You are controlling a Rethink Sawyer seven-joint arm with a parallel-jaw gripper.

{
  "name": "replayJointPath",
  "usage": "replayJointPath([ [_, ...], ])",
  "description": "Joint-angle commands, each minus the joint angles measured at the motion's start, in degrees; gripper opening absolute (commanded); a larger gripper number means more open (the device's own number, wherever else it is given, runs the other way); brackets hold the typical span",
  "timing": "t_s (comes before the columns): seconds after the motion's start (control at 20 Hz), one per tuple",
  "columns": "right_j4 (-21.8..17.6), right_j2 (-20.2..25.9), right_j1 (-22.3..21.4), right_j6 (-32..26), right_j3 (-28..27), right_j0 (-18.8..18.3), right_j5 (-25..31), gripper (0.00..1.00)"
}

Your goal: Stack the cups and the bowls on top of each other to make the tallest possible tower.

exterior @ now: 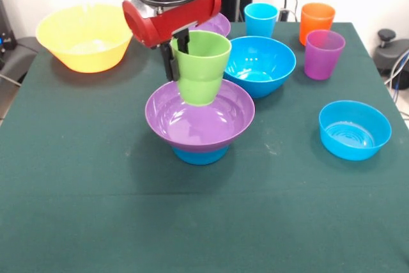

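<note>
One gripper (181,49) pinches the green cup's (200,67) rim, holding it upright over the purple bowl (199,116). That bowl sits on a small blue bowl (200,155) mid-table (96,190).

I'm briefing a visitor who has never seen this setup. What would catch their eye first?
First, the lime green cup, held by the red and black arm's gripper just above the wide purple bowl at the table's centre; that bowl sits on a small blue bowl. Next, the large yellow bowl at the far left corner of the green table.
</note>
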Motion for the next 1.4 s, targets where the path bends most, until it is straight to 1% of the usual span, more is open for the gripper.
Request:
replayJointPath([
  [0.05,-6.24,-3.86,5.76,-15.54,-5.38,2.38,5.94,0.0],
  [0.35,-7.81,-4.36,8.37,-15.98,-8.44,2.94,5.64,0.0],
  [0.55,-8.09,-5.16,9.19,-14.22,-9.64,3.52,6.37,0.0],
  [0.65,-7.72,-5.33,8.46,-13.73,-8.31,2.88,5.8,0.0],
  [0.9,-7.24,-5.79,6.56,-11.51,-4.28,0.86,2.12,0.0],
  [1.25,-5.54,-6.07,3.0,-10.23,-0.6,0.11,2.2,0.0],
  [1.4,-4.58,-5.79,2.19,-9.88,1.01,-0.41,2.15,0.0],
])
